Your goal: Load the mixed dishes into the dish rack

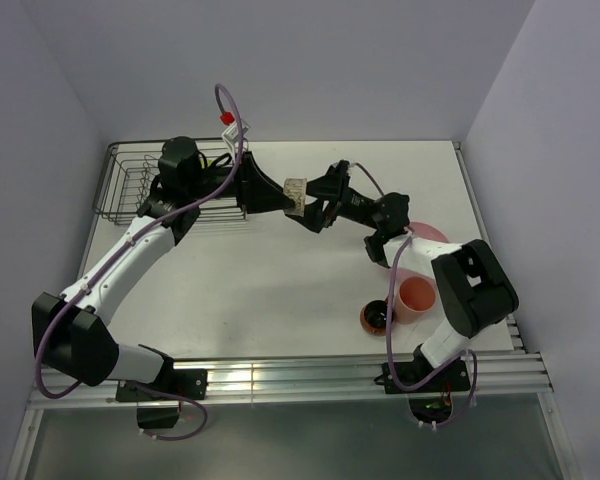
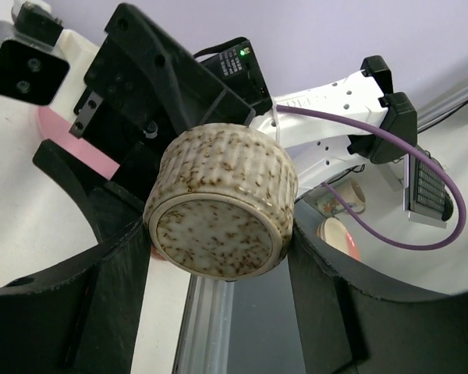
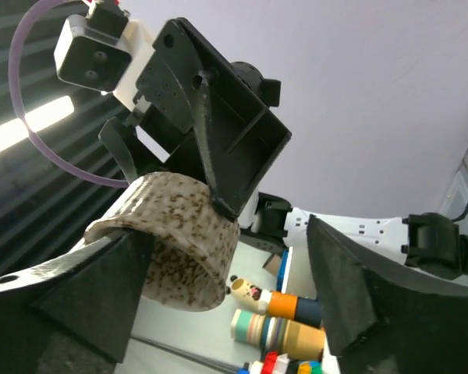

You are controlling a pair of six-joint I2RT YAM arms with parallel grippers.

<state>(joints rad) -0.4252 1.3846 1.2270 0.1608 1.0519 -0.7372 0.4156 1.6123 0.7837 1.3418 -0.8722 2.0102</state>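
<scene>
A small beige-grey speckled cup (image 1: 296,193) hangs in the air over the middle back of the table, between my two grippers. My left gripper (image 1: 283,196) is shut on it: in the left wrist view the cup (image 2: 222,210) fills the gap between the fingers (image 2: 109,296), base toward the camera. My right gripper (image 1: 316,206) is open; its jaws stand wide around the cup (image 3: 171,241), which touches only the left finger (image 3: 93,288). The dish rack (image 1: 130,185) stands at the back left. The pink plate (image 1: 427,236), salmon-pink cup (image 1: 417,298) and orange-red mug (image 1: 376,317) sit at the right. The lime-green bowl is in the rack, mostly hidden by the left gripper.
The left arm reaches across the rack's right end. The right arm bends over the pink plate. The table's near edge has a metal rail (image 1: 310,378). Tape rolls and small toys (image 3: 296,323) lie beyond the table in the right wrist view.
</scene>
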